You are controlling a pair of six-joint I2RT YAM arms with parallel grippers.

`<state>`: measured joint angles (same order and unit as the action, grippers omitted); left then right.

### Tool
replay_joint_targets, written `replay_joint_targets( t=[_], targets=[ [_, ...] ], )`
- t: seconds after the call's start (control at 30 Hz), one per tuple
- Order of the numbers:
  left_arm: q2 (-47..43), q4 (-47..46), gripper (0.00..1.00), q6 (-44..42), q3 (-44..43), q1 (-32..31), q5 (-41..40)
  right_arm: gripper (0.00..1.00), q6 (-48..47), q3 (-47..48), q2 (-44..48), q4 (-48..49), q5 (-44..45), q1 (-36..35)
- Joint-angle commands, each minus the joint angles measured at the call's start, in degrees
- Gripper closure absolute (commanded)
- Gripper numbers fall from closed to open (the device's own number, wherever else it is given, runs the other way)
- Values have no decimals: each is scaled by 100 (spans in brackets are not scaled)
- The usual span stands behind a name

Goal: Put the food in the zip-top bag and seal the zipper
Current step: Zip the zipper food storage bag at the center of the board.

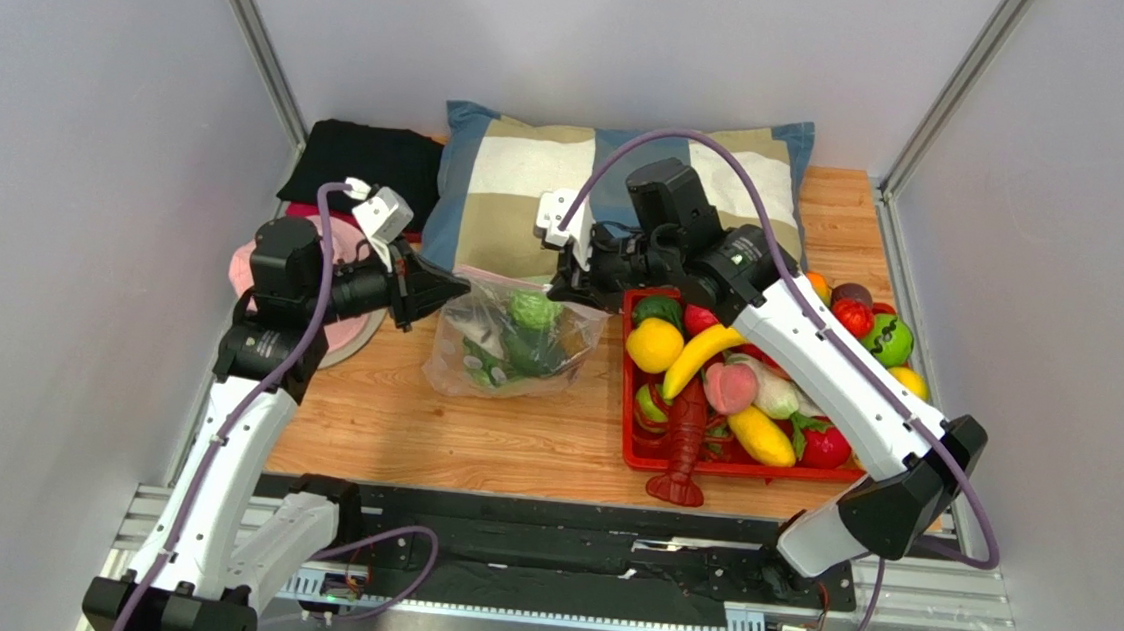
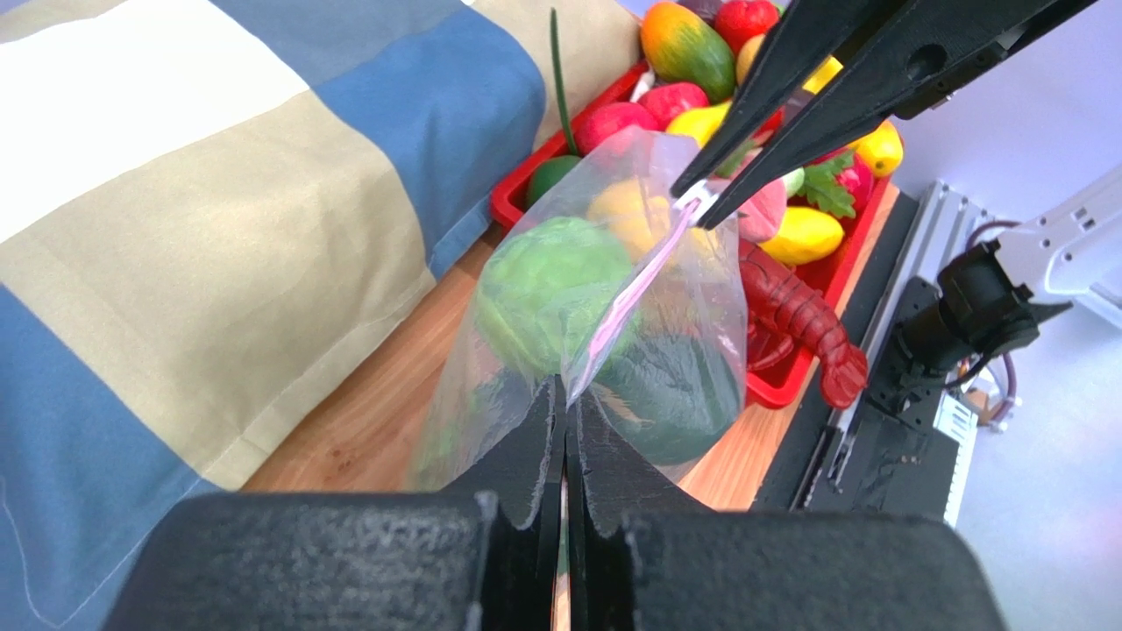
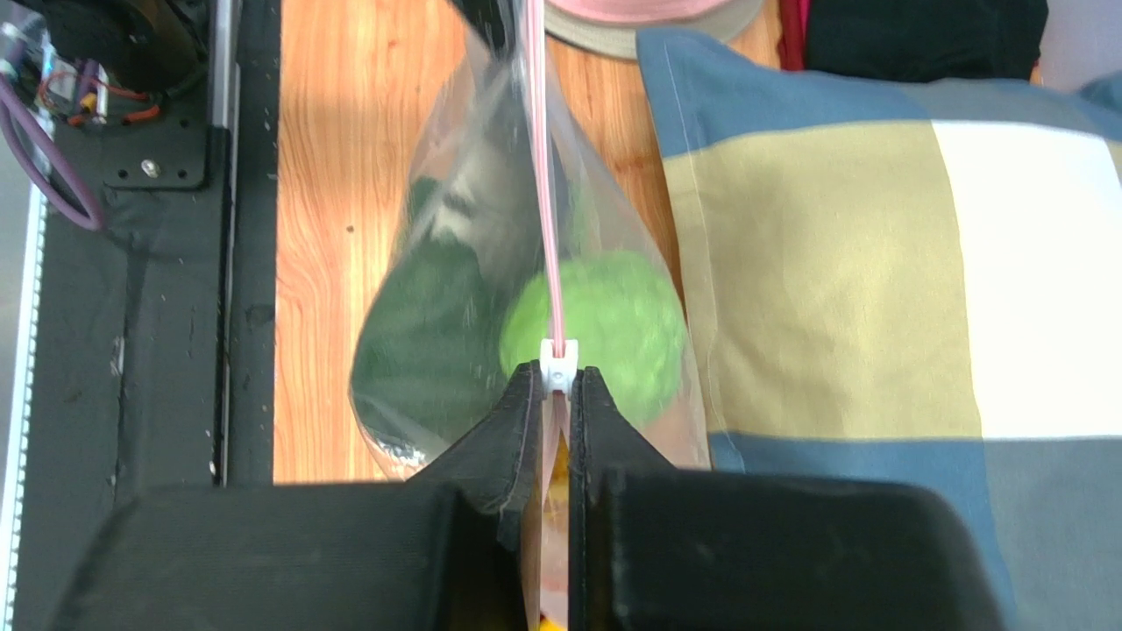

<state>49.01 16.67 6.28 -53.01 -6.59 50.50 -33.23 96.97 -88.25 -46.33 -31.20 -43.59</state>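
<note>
The clear zip-top bag (image 1: 498, 344) hangs between my two grippers over the wooden table. Inside it are the green lettuce head (image 1: 532, 310) and the dark green avocado (image 1: 526, 355). My left gripper (image 1: 450, 289) is shut on the bag's left top corner, as the left wrist view (image 2: 568, 395) shows. My right gripper (image 1: 568, 279) is shut partway along the zipper, its fingertips against the white slider (image 3: 561, 371). The pink zipper (image 3: 540, 197) runs taut between them, and also shows in the left wrist view (image 2: 632, 283). The lettuce (image 3: 599, 329) and avocado (image 3: 422, 349) show through the plastic.
A red tray (image 1: 626, 411) of toy foods stands right of the bag, with a banana (image 1: 700, 360) and a red lobster (image 1: 682, 453) at its front. A checked pillow (image 1: 534, 178) lies behind the bag. Black cloth (image 1: 362, 157) and a pink item (image 1: 243, 268) lie at the back left.
</note>
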Motion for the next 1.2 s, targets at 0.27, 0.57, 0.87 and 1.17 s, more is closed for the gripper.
replay_joint_targets(
  t=[0.27,0.57,0.87,1.17],
  targets=[
    [-32,-243,100,189,-403,624,-278,100,-701,-591,677,-1097,457,878],
    [108,-146,100,110,-534,905,-199,100,-1045,-688,871,-1467,650,1142],
    [65,-6,100,13,-587,1169,-102,100,-1238,-802,1046,-1608,756,1187],
    [-392,1108,100,-619,-894,1239,1101,100,-1177,-380,1301,-2336,-61,783]
  ],
)
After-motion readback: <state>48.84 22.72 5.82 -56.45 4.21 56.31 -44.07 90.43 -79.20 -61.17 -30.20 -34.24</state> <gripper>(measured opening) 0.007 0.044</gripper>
